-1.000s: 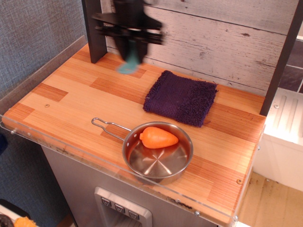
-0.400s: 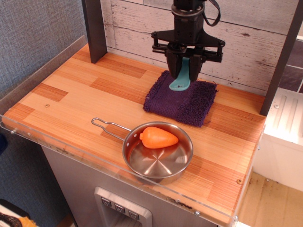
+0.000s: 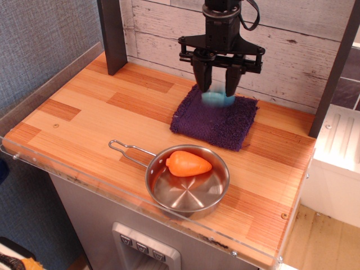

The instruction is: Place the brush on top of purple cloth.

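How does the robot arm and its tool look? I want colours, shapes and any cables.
The arm is black, a boxy vertical column coming down from the top edge. A black cable loops beside it on the right. The tool is also black: a flat horizontal crossbar with small bolts, and two dark tapered fingers pointing downward. No markings or labels are readable.

Gripper (image 3: 217, 89) above back edge of purple cloth (image 3: 216, 119), fingers spread; blurred brush (image 3: 215, 98) just below fingertips, on or just above the cloth — cannot tell which. Open wooden tabletop (image 3: 101, 112) toward 9 o'clock of the cloth, unobstructed up to the dark post (image 3: 111, 34) at 10 o'clock. Plank wall (image 3: 292, 50) close behind at 12 o'clock. Steel pan (image 3: 188, 183) with orange carrot toy (image 3: 188, 163) at 6 o'clock, handle toward 9. Second dark post (image 3: 334, 67) at 2 o'clock. Narrow bare strip at 3 o'clock.
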